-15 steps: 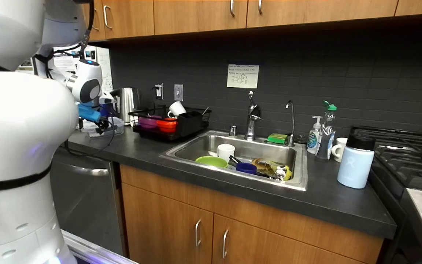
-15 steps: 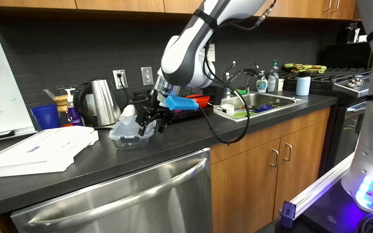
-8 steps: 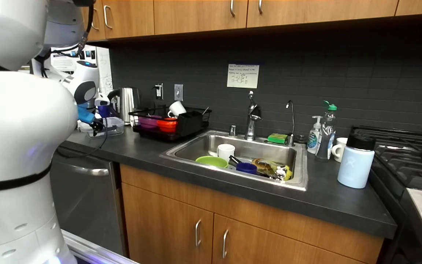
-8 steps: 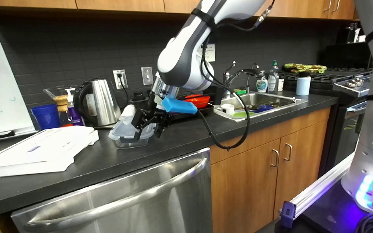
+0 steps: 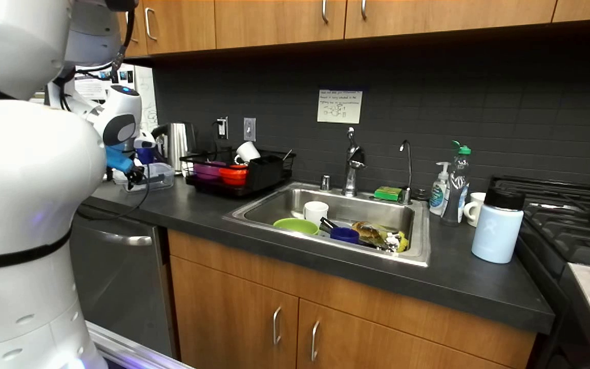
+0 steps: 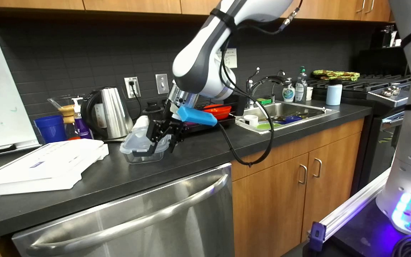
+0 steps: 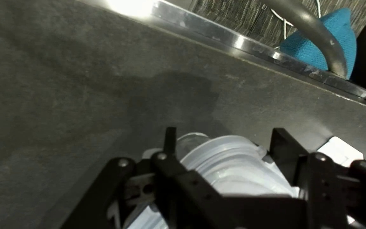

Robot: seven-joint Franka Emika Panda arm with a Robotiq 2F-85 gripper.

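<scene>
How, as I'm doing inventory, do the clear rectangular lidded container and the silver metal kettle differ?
The clear rectangular lidded container sits low; the silver metal kettle stands taller. The container is see-through; the kettle, shiny metal. The tool is at the container; the kettle stands apart. Both rest on the dark counter.

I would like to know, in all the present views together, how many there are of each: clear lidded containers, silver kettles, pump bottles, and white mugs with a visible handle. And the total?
Clear lidded container: 1, nearest the claw
Silver kettle: 1
Pump bottles: 2
White mugs with visible handle: 3
Total: 7
</scene>
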